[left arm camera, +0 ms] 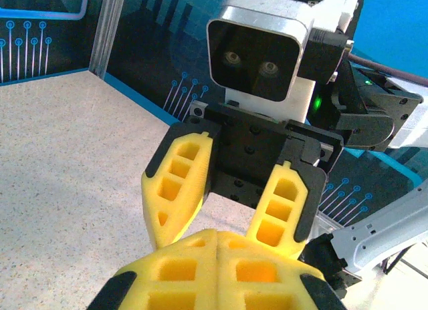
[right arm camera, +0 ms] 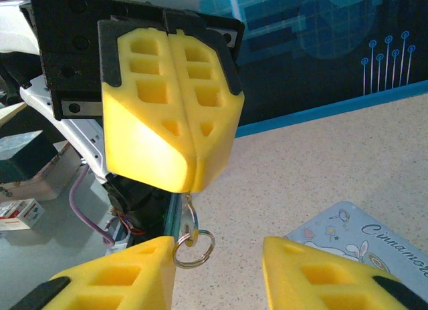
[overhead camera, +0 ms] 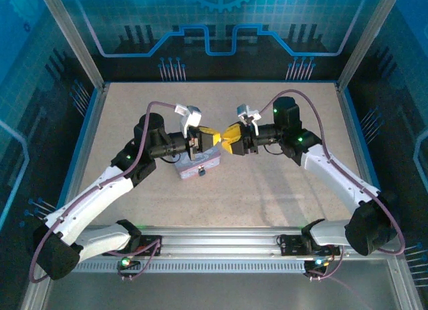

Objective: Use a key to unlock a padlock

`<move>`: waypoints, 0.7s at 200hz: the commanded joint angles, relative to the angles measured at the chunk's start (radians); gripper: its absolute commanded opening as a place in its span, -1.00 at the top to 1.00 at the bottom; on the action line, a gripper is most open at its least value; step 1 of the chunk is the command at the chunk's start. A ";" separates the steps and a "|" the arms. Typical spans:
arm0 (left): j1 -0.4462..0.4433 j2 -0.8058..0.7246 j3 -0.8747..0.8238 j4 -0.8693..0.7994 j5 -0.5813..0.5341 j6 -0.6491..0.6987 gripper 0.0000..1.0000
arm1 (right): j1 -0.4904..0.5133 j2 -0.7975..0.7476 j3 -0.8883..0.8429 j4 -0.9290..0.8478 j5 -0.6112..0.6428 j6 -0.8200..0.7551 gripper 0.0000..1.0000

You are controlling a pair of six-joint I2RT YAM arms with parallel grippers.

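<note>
The speckled beige worktop [overhead camera: 281,190] has a matte, stone-like grain. At the left of the overhead view the left arm [overhead camera: 100,183], with white shells and black joints, reaches up to the frame's centre.

Just below its wrist lies a flat rectangular tin [overhead camera: 190,164], pale lilac with a cartoon print. Its smooth lid also shows at the lower right of the right wrist view. A small dark lump at the tin's near edge looks like the padlock [overhead camera: 201,171], too small to make out further.

The left jaws are clenched. Their blocky yellow foam fingers [right arm camera: 144,103], moulded with square pockets and backed in black plastic, meet along one seam with no gap. A thin metal sliver pokes from the bottom of that seam: the key [right arm camera: 189,213], pinched there. A silvery wire split ring [right arm camera: 194,248] hangs from it.

Right of centre overhead, the right jaws face the left ones tip to tip. They stand released and partly apart, grasping nothing. Their two yellow foam pads [right arm camera: 321,273] have the same pocketed make and sit along the bottom edge of the right wrist view. The ring dangles between them, just beside the lower-left pad; whether it touches I cannot tell.

The right arm [overhead camera: 334,170] runs down to the lower right.
</note>
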 commanded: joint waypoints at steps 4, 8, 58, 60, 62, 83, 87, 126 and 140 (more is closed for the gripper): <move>-0.004 -0.018 -0.007 0.021 0.021 0.034 1.00 | 0.003 0.015 0.037 0.004 -0.030 0.021 0.34; -0.004 -0.018 -0.008 0.020 0.021 0.034 1.00 | 0.006 0.018 0.039 0.003 -0.029 0.022 0.35; -0.004 -0.021 -0.007 0.005 0.025 0.042 1.00 | 0.010 0.021 0.044 0.019 -0.018 0.037 0.50; -0.003 -0.020 -0.006 0.004 0.024 0.044 1.00 | 0.010 0.021 0.044 0.020 -0.016 0.038 0.50; -0.004 -0.019 -0.005 0.004 0.024 0.045 1.00 | 0.010 0.021 0.044 0.021 -0.016 0.039 0.50; -0.003 -0.018 -0.005 -0.003 0.026 0.054 1.00 | 0.012 0.021 0.045 0.031 -0.016 0.049 0.48; -0.003 -0.019 -0.005 -0.005 0.026 0.055 1.00 | 0.011 0.021 0.045 0.033 -0.016 0.051 0.47; -0.002 -0.017 -0.006 -0.009 0.026 0.059 1.00 | 0.013 0.023 0.052 0.031 -0.019 0.053 0.46; -0.003 -0.017 -0.007 -0.008 0.026 0.059 1.00 | 0.015 0.023 0.053 0.030 -0.019 0.053 0.46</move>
